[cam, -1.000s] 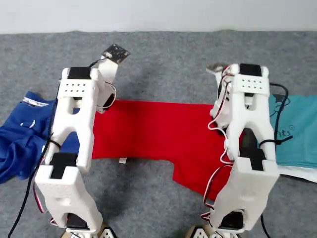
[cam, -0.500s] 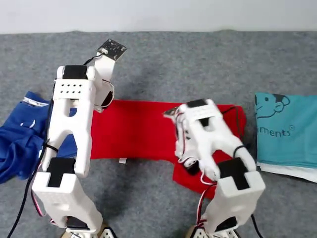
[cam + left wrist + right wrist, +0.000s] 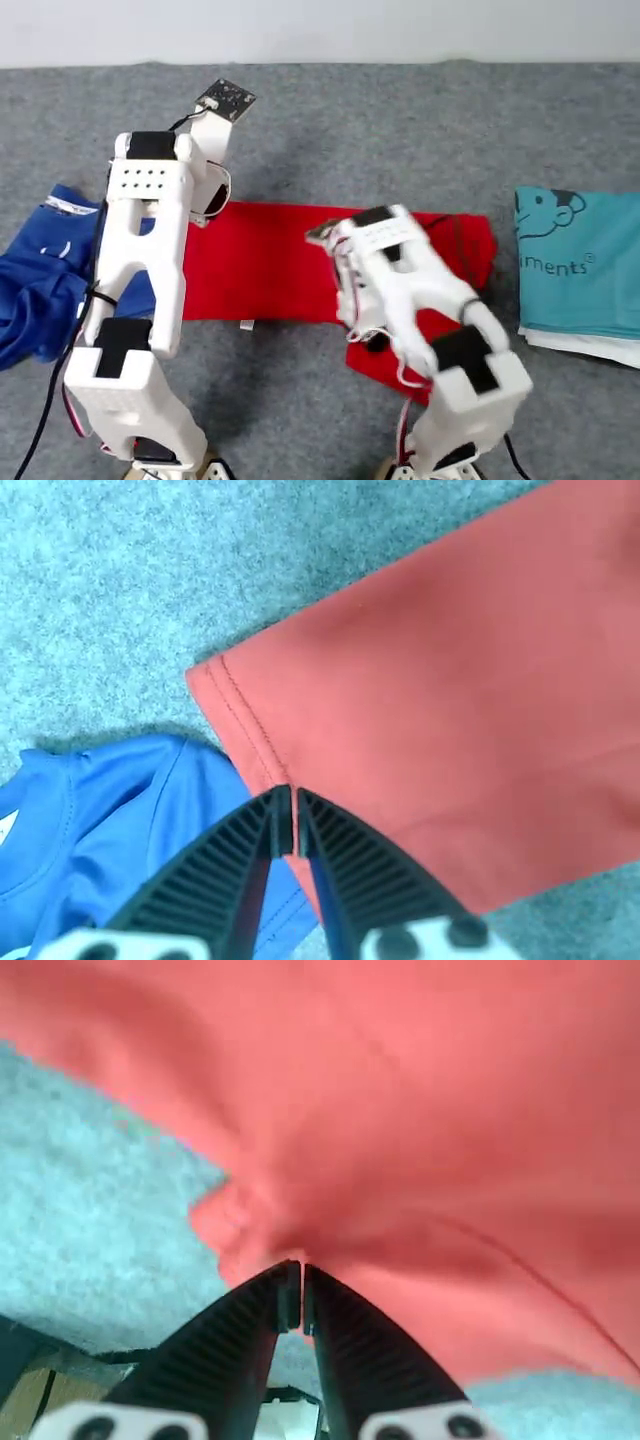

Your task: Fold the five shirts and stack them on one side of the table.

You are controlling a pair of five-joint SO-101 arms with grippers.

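Your right arm swings inward from right edge of red cotton shirt (image 3: 270,260) toward its middle, passing over fabric. Jaws of right gripper (image 3: 295,1295) are shut and empty just over bunched red cloth; jaws of left gripper (image 3: 288,825) hover shut and empty above hem at shirt's left corner, beside crumpled blue shirt (image 3: 40,280). Red shirt lies mid-table on grey carpet (image 3: 400,130); folded teal shirt (image 3: 580,265) sits at right side

I count three shirts laid out singly: one red shirt (image 3: 270,260), one blue shirt (image 3: 40,290) beside it on my left arm's side, and one teal shirt (image 3: 580,270) on its opposite side. One white garment (image 3: 590,347) edges out beneath the teal. Two arms are mine, with two grippers: left gripper (image 3: 288,825) and right gripper (image 3: 293,1290).
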